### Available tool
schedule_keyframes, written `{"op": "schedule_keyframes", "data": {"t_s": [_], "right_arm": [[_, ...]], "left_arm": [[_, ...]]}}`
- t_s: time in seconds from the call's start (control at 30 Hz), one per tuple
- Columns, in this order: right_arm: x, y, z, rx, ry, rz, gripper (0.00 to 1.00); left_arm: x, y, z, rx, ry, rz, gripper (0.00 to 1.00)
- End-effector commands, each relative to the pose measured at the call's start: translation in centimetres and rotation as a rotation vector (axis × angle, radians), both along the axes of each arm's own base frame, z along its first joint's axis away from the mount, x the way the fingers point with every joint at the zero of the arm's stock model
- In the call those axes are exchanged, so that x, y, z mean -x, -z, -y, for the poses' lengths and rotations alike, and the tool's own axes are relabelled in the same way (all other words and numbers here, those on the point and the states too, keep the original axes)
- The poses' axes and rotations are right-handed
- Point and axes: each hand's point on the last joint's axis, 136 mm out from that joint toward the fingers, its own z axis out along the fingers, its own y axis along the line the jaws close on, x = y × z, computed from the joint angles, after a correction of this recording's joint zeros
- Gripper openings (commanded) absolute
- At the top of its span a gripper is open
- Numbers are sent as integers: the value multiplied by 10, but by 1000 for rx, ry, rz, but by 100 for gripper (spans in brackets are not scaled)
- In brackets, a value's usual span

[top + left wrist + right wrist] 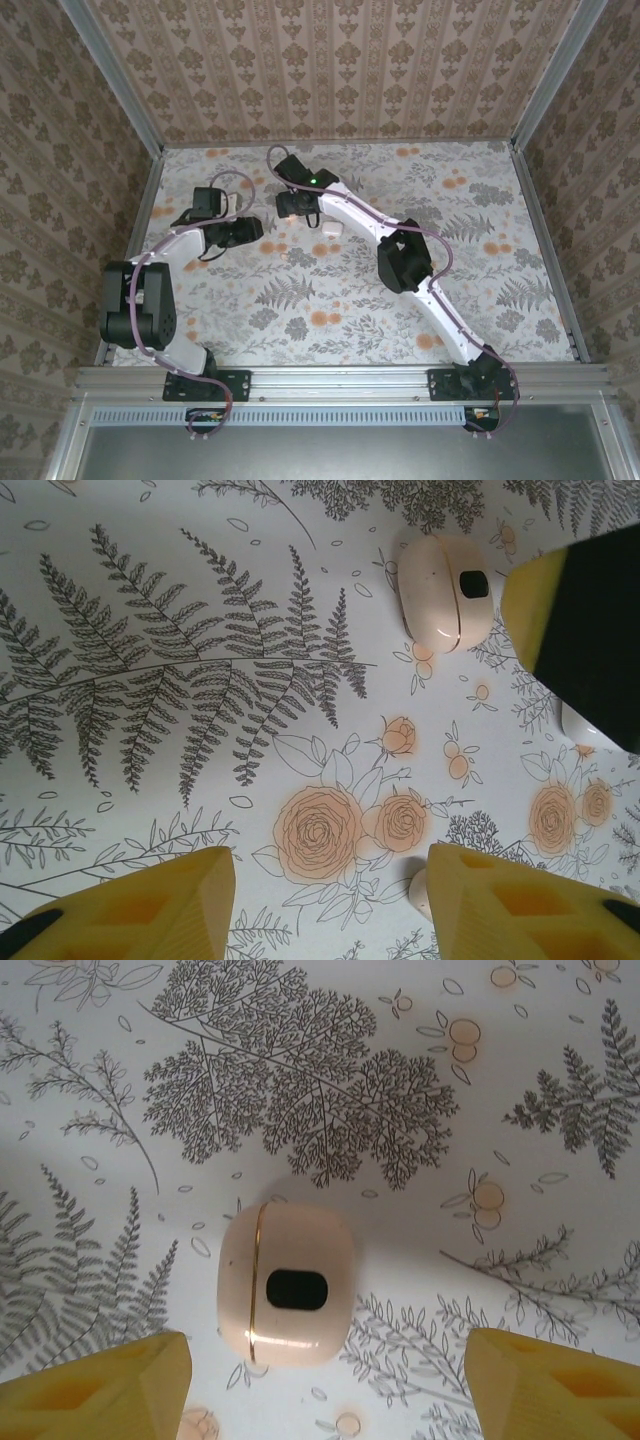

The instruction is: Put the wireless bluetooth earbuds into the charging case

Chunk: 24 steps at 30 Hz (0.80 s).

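Observation:
The charging case (pixel 288 1285) lies shut on the floral table, a gold seam and a black oval slot facing up. It also appears in the top view (pixel 332 228) and the left wrist view (pixel 445 592). My right gripper (pixel 328 1338) is open, its yellow fingers (pixel 100 1390) standing either side of the case and clear of it. My left gripper (pixel 330 865) is open over bare cloth. One earbud (pixel 420 892) peeks out at the inner edge of its right finger. Another small white piece (pixel 582 725) lies partly hidden under the right gripper's finger (pixel 585 600).
The table (pixel 500 260) has a floral cover and is closed in by patterned walls on three sides. Both arms reach toward its back-left middle, their grippers (pixel 250 232) (pixel 300 210) close together. Open room lies on the right half and at the front.

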Motion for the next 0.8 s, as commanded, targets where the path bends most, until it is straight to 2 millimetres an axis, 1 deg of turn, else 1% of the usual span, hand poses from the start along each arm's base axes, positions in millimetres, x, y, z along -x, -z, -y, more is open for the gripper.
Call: {"op": "schedule_keyframes", "data": {"t_s": [0.0,0.13,0.33,0.4,0.47,0.57,0.63,0.7,0.77], "right_arm": [[-6,5,-5,42,-15,42,74],[-6,13,-15,42,-38,49,74],[-2,37,-16,54,-37,12,72],[0,42,-15,61,-37,0,69],[1,46,-14,66,-40,-10,64],[4,45,-15,61,-41,-20,52],[6,41,-16,45,-44,-32,45],[9,34,-18,23,-51,-40,42],[13,27,-19,5,-58,-50,41]], "left_arm": [[0,7,1,33,-8,-20,53],[1,9,1,32,-8,-23,53],[3,10,0,34,-10,-26,53],[4,9,0,34,-9,-23,53],[5,9,0,35,-10,-21,53],[7,9,0,36,-9,-21,53],[9,7,0,33,-9,-14,53],[12,7,-2,29,-13,-7,53],[15,5,-3,24,-13,3,53]]}}
